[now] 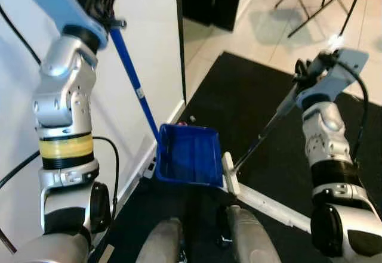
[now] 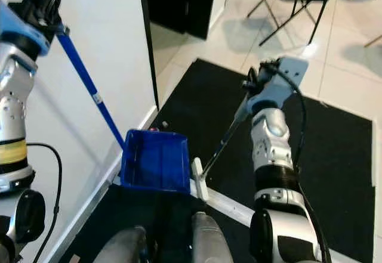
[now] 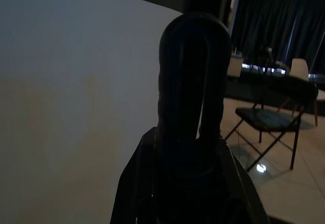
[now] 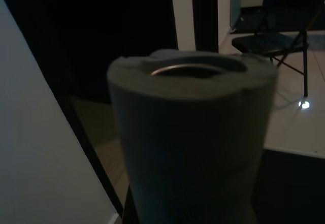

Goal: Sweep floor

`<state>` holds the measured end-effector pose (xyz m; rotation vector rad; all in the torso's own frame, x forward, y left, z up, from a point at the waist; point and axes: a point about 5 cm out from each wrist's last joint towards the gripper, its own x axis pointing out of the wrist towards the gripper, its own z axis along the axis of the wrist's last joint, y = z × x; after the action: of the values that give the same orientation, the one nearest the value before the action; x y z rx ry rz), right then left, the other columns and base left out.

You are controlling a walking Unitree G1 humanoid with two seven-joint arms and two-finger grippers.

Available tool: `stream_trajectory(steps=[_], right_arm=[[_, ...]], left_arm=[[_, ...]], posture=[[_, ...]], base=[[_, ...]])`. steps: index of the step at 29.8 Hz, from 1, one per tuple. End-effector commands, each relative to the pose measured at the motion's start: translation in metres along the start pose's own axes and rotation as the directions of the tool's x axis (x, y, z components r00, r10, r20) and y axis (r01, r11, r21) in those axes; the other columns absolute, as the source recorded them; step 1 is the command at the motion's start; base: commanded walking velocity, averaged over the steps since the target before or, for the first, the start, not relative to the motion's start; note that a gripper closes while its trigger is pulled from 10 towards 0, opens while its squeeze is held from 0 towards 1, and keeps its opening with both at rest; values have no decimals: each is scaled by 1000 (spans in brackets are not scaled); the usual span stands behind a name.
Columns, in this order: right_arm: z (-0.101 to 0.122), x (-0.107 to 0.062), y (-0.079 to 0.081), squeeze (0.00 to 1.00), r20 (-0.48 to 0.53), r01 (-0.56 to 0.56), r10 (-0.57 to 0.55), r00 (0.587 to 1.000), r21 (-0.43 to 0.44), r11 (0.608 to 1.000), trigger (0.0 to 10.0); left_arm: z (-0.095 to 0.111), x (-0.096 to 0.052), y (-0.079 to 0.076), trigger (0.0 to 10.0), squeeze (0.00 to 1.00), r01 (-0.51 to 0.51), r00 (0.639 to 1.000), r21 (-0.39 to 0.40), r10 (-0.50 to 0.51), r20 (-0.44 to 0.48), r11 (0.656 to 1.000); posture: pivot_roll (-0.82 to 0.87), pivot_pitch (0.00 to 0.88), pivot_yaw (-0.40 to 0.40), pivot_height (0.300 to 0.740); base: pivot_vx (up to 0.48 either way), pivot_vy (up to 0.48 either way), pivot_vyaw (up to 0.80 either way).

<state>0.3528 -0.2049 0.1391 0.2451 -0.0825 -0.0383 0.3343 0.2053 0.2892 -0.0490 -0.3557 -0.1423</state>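
Note:
A blue dustpan [image 1: 188, 154] rests on the black mat [image 1: 239, 102] close to the wall's foot. Its long blue handle [image 1: 132, 78] slants up to my left gripper [image 1: 100, 0], which is shut on it at the top left. My right gripper [image 1: 305, 72] is shut on the grey broom handle [image 1: 268, 126] at the right. That handle runs down to the white broom head [image 1: 234, 178], which lies on the mat just right of the dustpan. A small reddish bit [image 1: 191, 120] lies behind the pan. The wrist views show the two handle ends up close: the dustpan handle [image 3: 193, 82] and the broom handle [image 4: 190, 127].
A white wall [image 1: 149, 30] with a skirting board runs along my left. A dark doorway [image 1: 209, 0] opens beyond it. Pale tiles [image 1: 262, 30] and a folding chair [image 2: 298, 0] lie past the mat. A black cable [image 1: 113, 173] hangs by my left arm. My legs [image 1: 239, 233] stand below the pan.

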Motion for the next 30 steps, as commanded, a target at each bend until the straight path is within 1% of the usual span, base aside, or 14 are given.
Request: stream_trajectory(steps=[1, 12, 20, 30], right_arm=[[4, 1, 2, 0, 26, -9, 9, 1000, 0, 1000, 10000], [2, 0, 3, 0, 20, -17, 17, 1000, -5, 1000, 10000], [2, -1, 4, 0, 21, -26, 26, 999, -5, 1000, 10000], [2, -1, 5, 0, 15, -38, 38, 999, -11, 999, 10000]], left_arm=[[3, -3, 1, 10000, 0, 8, 1000, -2, -8, 8, 1000], [-4, -7, 0, 10000, 0, 2, 1000, 4, -2, -24, 1000], [-6, -7, -1, 10000, 0, 3, 999, 7, -3, -33, 1000], [-7, -7, -1, 10000, 0, 0, 999, 10, 1, -42, 1000]], posture=[[17, 70, 3, 740], [17, 70, 3, 740], [21, 76, 5, 740], [20, 78, 6, 740]], base=[[0, 0, 0], [0, 0, 0], [0, 0, 0], [0, 0, 800]])
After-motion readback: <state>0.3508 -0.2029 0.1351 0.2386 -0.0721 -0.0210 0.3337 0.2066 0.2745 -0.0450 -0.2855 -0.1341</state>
